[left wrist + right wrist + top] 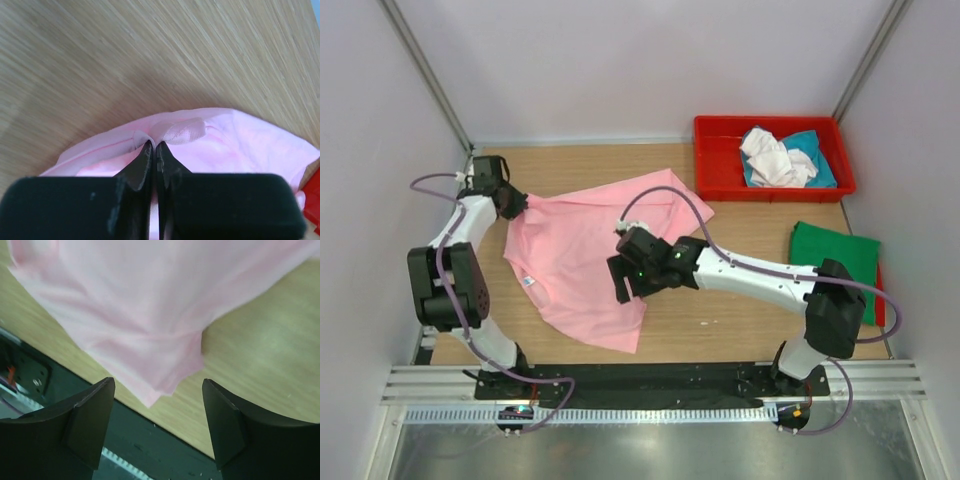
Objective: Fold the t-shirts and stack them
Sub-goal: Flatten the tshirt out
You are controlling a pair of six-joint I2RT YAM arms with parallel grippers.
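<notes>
The light pink t-shirt (580,250) lies spread left of centre on the woodgrain desk (740,320), its neck label to the left and its long axis running toward the far right. A red plastic tray (715,160) at far right holds crumpled white and teal shirts (780,160), and a dark green shirt (835,255) lies nearer. The left tool (515,205) pinches the pink shirt's far-left edge. The right tool (632,290) gapes above its near corner.

Pale wooden table (740,330) between plain white walls (620,60), aluminium rail (880,382) along near edge.
</notes>
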